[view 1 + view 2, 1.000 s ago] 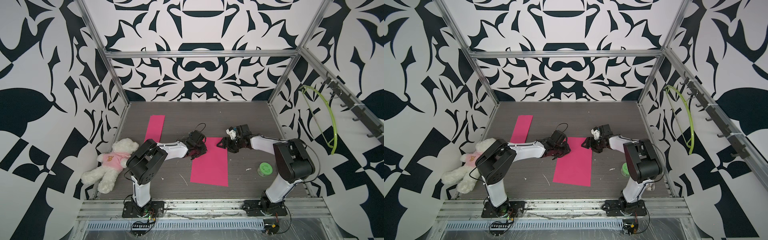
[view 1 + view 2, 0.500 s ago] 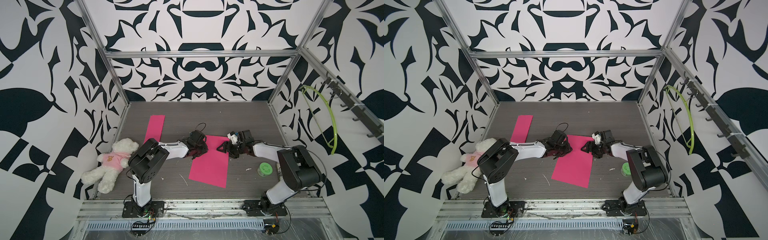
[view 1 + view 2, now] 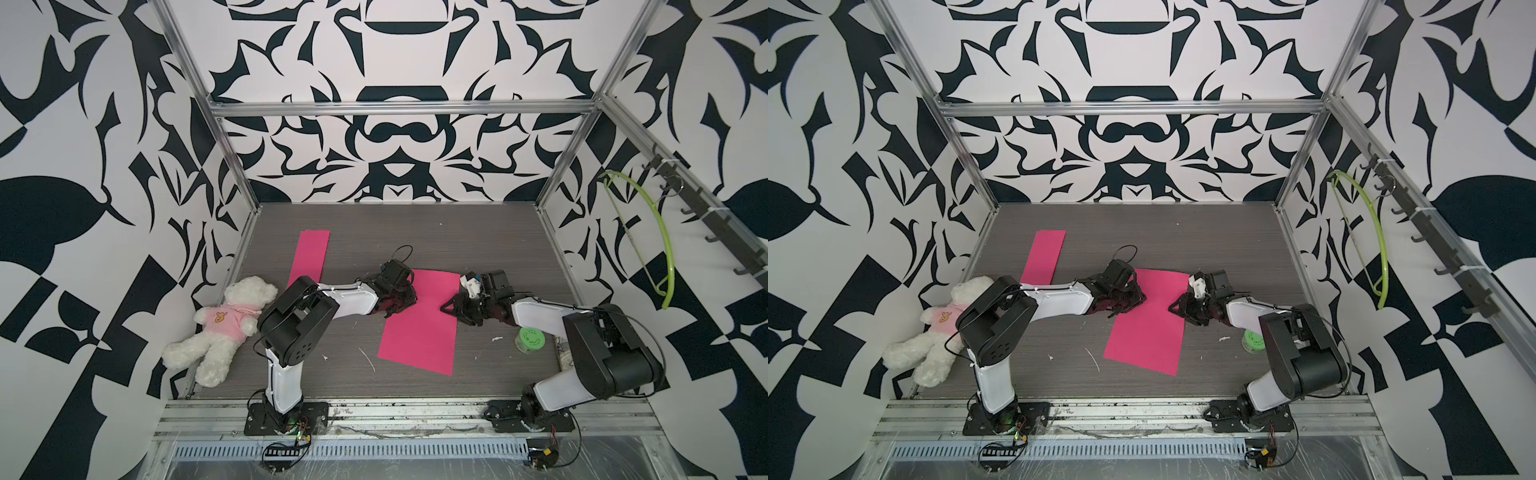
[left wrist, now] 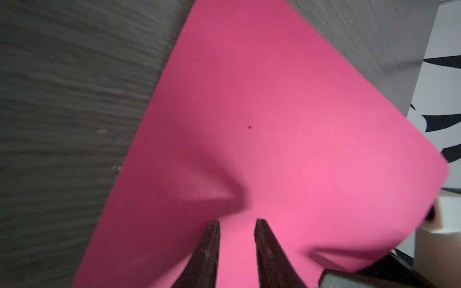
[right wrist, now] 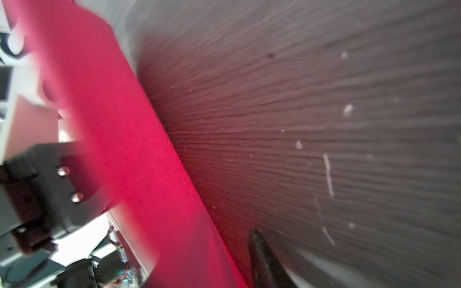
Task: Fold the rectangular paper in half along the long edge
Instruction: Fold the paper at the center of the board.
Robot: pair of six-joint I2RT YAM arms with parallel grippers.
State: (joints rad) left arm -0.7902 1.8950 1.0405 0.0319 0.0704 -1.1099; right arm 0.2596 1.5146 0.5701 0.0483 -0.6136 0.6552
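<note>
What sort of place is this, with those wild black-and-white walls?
Probably a robot test booth in a lab: left arm and right arm bolted to a metal rail, patterned walls on an aluminium frame, and practice props, a pink paper and a teddy bear.

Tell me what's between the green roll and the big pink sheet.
Only a small white scrap on the tabletop, touching neither green roll nor pink sheet. Both top views show it.

Top view: rt claw (image 3: pixel 451 311) spread too small to tell. Rt wrist view: pink paper (image 5: pixel 129 162) & desk (image 5: pixel 324 112) blurred; one finger (image 5: pixel 262 256) shown, cut off by frame edge.
</note>
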